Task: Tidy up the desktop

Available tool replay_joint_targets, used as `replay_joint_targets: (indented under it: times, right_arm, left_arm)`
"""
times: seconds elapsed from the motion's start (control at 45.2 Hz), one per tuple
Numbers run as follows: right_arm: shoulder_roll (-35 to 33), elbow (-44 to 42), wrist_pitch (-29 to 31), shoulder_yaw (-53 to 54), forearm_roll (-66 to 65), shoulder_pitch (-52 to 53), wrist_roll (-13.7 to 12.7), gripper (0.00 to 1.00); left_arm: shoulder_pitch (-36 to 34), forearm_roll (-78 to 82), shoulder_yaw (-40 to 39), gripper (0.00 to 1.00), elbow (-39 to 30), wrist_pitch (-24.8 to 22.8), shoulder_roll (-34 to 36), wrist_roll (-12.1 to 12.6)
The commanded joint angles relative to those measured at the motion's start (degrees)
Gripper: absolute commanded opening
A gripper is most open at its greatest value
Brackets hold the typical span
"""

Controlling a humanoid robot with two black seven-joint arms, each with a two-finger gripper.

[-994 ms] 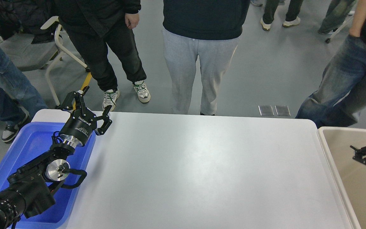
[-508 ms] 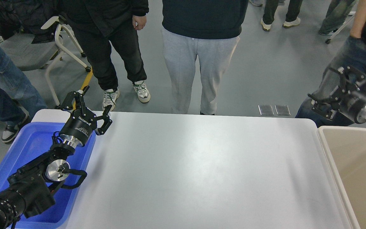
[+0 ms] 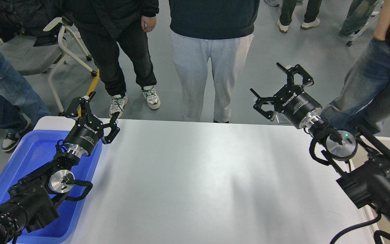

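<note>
The desktop is a large white, slightly glossy tabletop with rounded corners; nothing lies on it. My left gripper is open and empty, held above the far left corner of the desktop, over the edge of the blue tray. My right gripper is open and empty, raised above the far right part of the desktop, its fingers pointing away from me.
The blue tray sits at the left edge and looks empty. A beige bin stands at the right edge, mostly hidden by my right arm. Several people stand close behind the far edge. A grey chair stands at the far left.
My right arm has swung from the right edge over the beige bin up and leftwards to above the far right of the desktop. The left arm has not moved.
</note>
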Motion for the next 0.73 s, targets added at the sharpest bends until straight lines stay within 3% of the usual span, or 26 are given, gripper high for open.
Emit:
replay_joint_targets:
  times: [0.0, 0.707]
  right_arm:
    - [6.15, -0.89, 1.23, 0.2, -0.43, -3.32, 0.68, 1.0]
    - [6.41, -9.33, 7.56, -0.5, -0.95, -9.3, 0.68, 1.0]
  left_arm:
    - [0.0, 0.0, 0.0, 1.0, 0.01, 0.0, 0.01, 0.0]
    - [0.0, 0.0, 0.0, 1.0, 0.01, 0.0, 0.01, 0.0]
